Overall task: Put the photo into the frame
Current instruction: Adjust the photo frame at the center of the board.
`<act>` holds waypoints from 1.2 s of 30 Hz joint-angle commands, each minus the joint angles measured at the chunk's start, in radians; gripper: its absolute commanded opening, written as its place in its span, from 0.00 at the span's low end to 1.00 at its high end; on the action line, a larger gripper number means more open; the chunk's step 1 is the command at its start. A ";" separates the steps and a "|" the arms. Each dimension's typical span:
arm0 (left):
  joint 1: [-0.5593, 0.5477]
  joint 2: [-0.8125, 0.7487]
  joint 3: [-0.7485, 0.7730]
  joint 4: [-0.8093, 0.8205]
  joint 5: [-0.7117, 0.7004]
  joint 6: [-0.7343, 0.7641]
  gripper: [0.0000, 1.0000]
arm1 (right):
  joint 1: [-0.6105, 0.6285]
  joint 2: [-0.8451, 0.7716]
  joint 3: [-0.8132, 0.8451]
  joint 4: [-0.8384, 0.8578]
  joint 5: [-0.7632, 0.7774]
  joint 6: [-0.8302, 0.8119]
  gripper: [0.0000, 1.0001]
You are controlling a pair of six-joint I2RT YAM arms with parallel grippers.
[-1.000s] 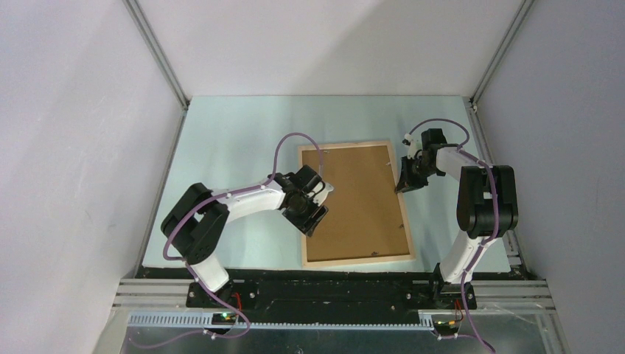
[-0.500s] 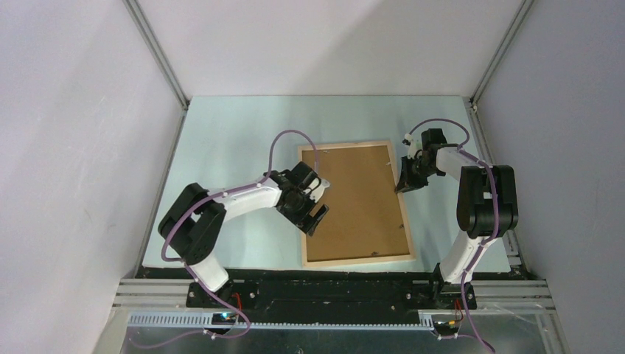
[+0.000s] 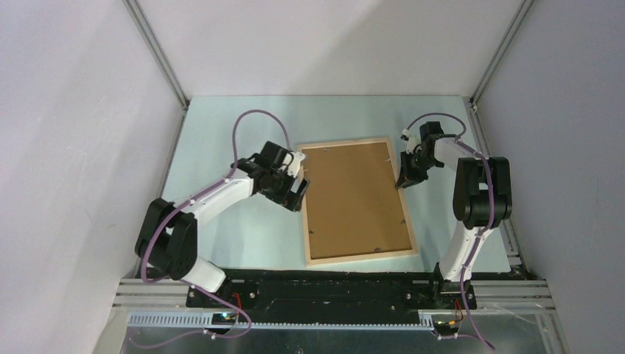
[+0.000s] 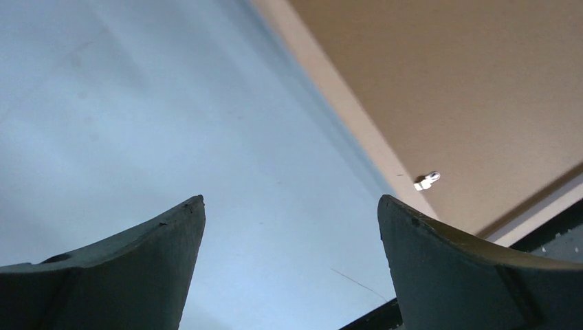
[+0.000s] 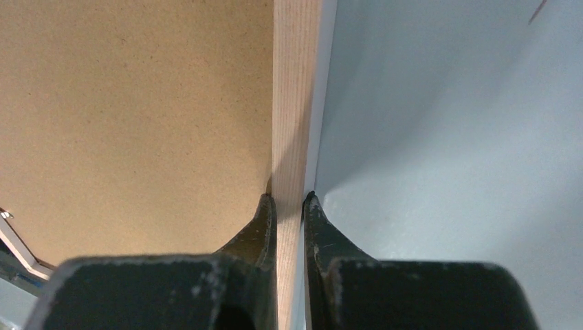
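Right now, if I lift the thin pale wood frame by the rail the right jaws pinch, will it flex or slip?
Probably stiff: the thin pale wood frame holds a brown backing board. Thin rails look light, so it may slide on the smooth blue table.

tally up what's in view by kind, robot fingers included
frame: 1
brown backing board: 1
pairs of fingers: 2, the left fingers open beside the frame, the right fingers pinching the frame's side rail
total: 4
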 commanded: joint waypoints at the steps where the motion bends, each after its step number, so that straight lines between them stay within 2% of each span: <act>1: 0.094 -0.054 0.044 0.012 -0.003 0.053 1.00 | -0.011 0.091 0.131 -0.024 0.024 -0.068 0.00; 9: 0.212 -0.081 0.062 0.011 -0.007 0.071 1.00 | -0.006 0.199 0.348 -0.084 0.081 -0.214 0.00; 19: 0.244 -0.063 0.093 0.011 -0.037 0.061 1.00 | 0.040 0.362 0.627 -0.223 0.125 -0.405 0.02; 28: 0.253 0.036 0.168 0.012 -0.015 0.030 1.00 | 0.117 0.443 0.735 -0.246 0.151 -0.546 0.00; 36: 0.263 0.137 0.265 0.011 -0.008 0.021 1.00 | 0.184 0.461 0.772 -0.293 0.042 -0.642 0.00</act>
